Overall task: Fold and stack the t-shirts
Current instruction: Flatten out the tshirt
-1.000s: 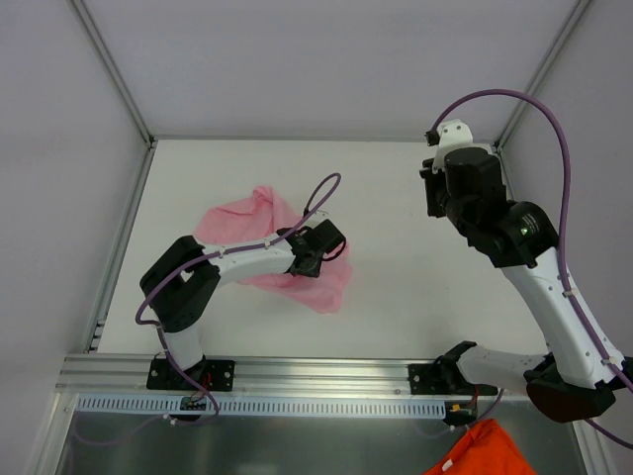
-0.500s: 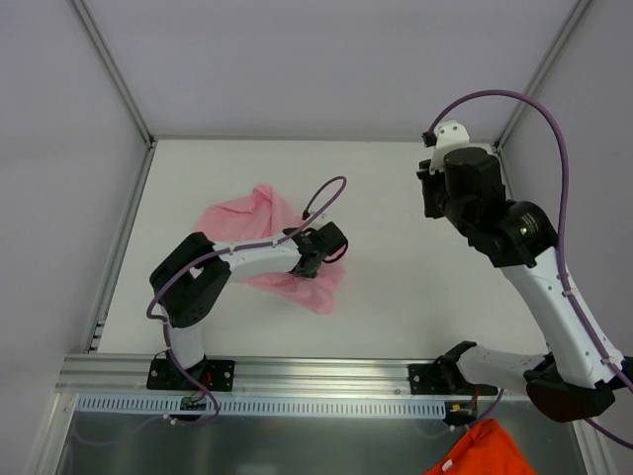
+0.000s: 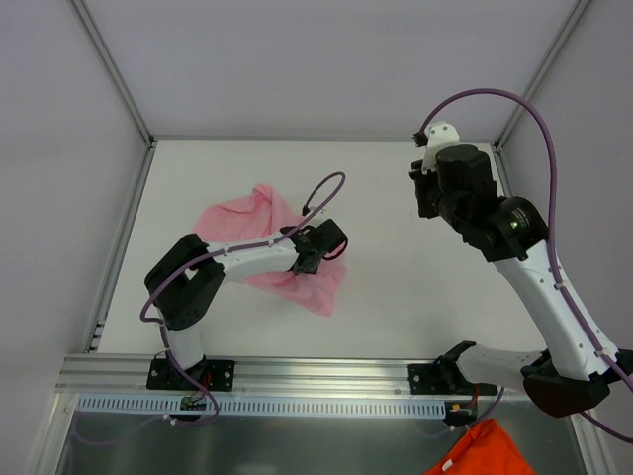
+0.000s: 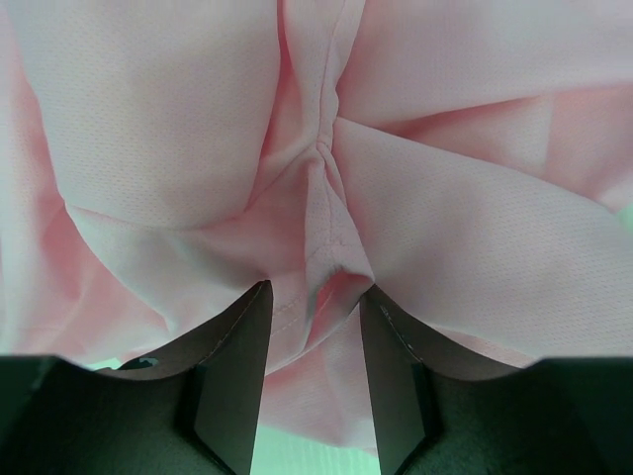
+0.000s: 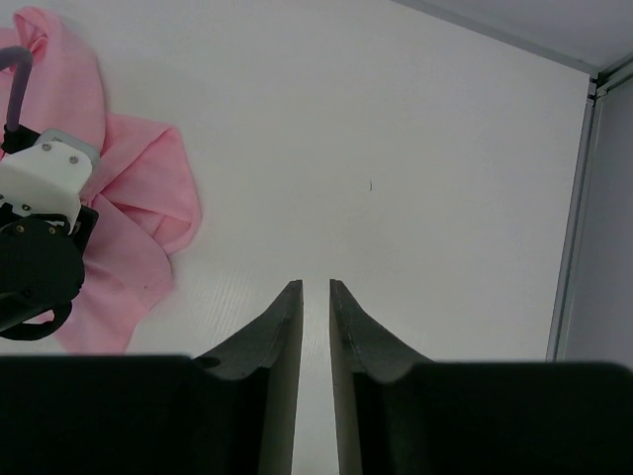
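A light pink t-shirt (image 3: 247, 213) lies crumpled on the white table, left of centre. My left gripper (image 3: 311, 261) is low over its right part. In the left wrist view the fabric (image 4: 445, 228) fills the picture. A raised fold runs down between the jaws of the left gripper (image 4: 315, 292), which stand open around it. My right gripper (image 3: 427, 203) hangs high over the table's back right, well away from the shirt. Its fingers (image 5: 316, 285) stand open by a narrow slit with nothing in it. The shirt (image 5: 138, 188) shows at the left of that view.
An orange cloth (image 3: 485, 450) lies below the front rail at the bottom right. Metal frame posts and grey walls close in the table at the back and sides. The table's right edge rail (image 5: 584, 198) runs close to the right gripper.
The left gripper has barely moved over the shirt, and its jaws have widened a little. The right arm has shifted a little to the left.
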You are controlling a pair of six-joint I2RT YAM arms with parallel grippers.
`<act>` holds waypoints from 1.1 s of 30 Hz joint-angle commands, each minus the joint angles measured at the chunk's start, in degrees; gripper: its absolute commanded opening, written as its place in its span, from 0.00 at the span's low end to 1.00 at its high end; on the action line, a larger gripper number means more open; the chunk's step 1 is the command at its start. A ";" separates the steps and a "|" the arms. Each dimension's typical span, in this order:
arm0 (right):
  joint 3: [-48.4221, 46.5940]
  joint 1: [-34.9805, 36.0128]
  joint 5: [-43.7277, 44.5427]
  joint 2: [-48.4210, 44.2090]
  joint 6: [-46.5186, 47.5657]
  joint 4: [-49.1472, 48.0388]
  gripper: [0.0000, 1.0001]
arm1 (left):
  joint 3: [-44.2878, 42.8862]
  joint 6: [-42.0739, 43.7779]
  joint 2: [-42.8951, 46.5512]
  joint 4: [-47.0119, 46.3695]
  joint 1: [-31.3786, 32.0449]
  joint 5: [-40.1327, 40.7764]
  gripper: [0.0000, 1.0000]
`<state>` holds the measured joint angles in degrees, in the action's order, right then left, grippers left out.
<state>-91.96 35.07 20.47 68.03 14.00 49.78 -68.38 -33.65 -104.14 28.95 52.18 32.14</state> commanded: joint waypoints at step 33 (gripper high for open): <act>-1.99 -0.26 -0.34 -2.20 0.68 0.14 0.20 | -1.23 1.22 -1.68 -2.67 -3.93 1.00 0.00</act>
<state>-91.90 35.07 20.08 67.37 14.09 50.02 -68.88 -32.23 -105.23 26.20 48.64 32.45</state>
